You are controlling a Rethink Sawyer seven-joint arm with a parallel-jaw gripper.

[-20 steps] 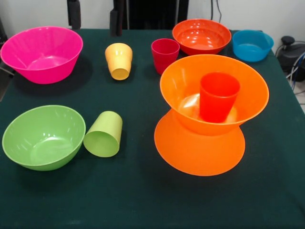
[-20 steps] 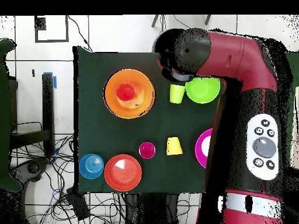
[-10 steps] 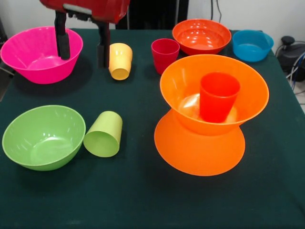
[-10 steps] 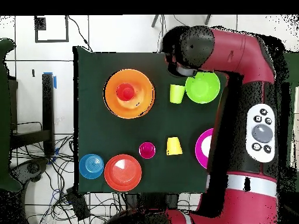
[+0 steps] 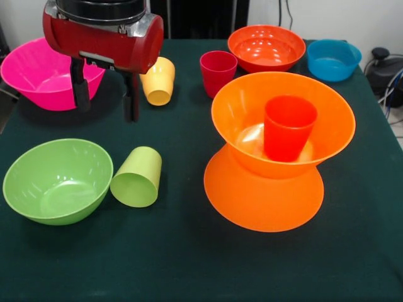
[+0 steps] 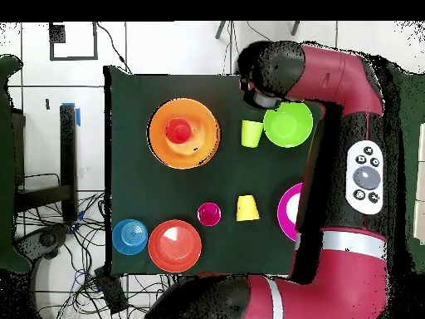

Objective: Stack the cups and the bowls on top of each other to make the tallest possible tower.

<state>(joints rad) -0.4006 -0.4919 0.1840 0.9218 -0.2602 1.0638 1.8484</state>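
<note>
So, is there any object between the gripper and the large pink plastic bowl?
Nothing visible stands between them. In the front view the open gripper hangs right beside the large flared pink plastic bowl, one finger in front of its rim. The yellow-orange tapered cup lies off to the other side.

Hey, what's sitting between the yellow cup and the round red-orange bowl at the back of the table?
The magenta cup stands upright between the yellow cup and the red-orange bowl. The front view shows it; the overhead view agrees.
</note>
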